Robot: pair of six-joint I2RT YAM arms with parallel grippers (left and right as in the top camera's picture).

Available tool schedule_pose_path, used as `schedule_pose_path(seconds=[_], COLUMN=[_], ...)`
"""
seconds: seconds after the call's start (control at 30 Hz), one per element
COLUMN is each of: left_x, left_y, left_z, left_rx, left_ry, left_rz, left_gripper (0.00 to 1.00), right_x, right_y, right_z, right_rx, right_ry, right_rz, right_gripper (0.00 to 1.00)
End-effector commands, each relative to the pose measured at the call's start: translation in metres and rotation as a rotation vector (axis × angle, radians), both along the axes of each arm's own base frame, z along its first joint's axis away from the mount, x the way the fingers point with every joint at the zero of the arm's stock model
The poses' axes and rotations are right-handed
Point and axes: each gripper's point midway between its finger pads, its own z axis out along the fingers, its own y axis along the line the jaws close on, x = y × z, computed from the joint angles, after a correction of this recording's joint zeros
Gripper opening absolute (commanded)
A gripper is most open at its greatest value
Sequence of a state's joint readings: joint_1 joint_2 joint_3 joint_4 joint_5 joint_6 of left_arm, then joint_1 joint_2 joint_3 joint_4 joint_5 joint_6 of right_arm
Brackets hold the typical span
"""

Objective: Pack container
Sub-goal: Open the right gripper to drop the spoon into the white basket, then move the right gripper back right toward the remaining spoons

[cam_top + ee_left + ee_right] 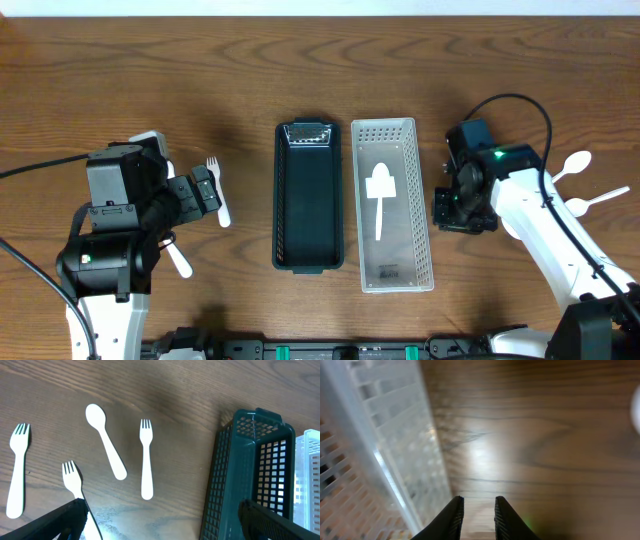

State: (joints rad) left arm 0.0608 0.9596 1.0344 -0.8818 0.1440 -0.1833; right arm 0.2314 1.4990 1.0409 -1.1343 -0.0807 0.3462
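A brown wooden table [250, 70] fills the view. At its middle a dark green basket [279, 200] and a white basket [425, 230] stand side by side, nearly touching; one white spoon [380, 190] lies in the white one. The left gripper [165, 525] is spread wide and empty, above loose forks [146, 460] and a spoon [105, 442] left of the green basket. The right gripper [476, 515] is nearly closed, holding nothing, just beside the white basket's outer wall. Two more spoons [572, 168] lie near the right edge.
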Motion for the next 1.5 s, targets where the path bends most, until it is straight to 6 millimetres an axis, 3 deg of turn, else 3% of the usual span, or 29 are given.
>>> schedule_pose_path(seconds=[0.0,0.3,0.47,0.57,0.73,0.9,1.0,1.1,1.23,1.47], left_x=[0.002,0.002,0.002,0.002,0.002,0.002,0.002,0.001,0.000,0.000], left_y=[0.000,0.000,0.000,0.000,0.000,0.000,0.000,0.000,0.000,0.000], left_z=[0.007,0.006,0.006,0.006,0.006,0.006,0.006,0.006,0.005,0.005], left_rx=[0.003,0.003,0.003,0.003,0.003,0.003,0.003,0.003,0.002,0.003], left_ry=[-0.016,-0.016,-0.016,-0.016,-0.016,-0.016,-0.016,-0.011,-0.004,-0.005], left_rz=[-0.006,-0.006,-0.006,-0.006,-0.006,-0.006,-0.006,-0.006,-0.006,-0.006], left_gripper=[0.98,0.98,0.98,0.98,0.98,0.98,0.98,0.98,0.98,0.98], right_x=[-0.004,0.012,0.025,0.030,0.055,0.098,0.113,0.105,0.080,0.028], right_y=[0.026,0.060,0.060,0.045,-0.007,-0.051,-0.077,-0.104,-0.139,-0.171], right_z=[0.000,0.005,0.006,0.001,0.009,0.059,0.084,0.083,0.062,0.024], right_rx=[0.144,0.269,0.255,0.160,-0.092,-0.195,-0.208,-0.244,-0.280,-0.241], right_ry=[0.011,-0.080,-0.128,-0.146,-0.230,-0.390,-0.444,-0.404,-0.272,-0.087], right_rz=[0.105,0.210,0.184,0.166,0.041,-0.100,-0.157,-0.139,-0.086,-0.143], right_gripper=[0.26,0.34,0.35,0.36,0.37,0.41,0.58,0.70,0.85,0.92])
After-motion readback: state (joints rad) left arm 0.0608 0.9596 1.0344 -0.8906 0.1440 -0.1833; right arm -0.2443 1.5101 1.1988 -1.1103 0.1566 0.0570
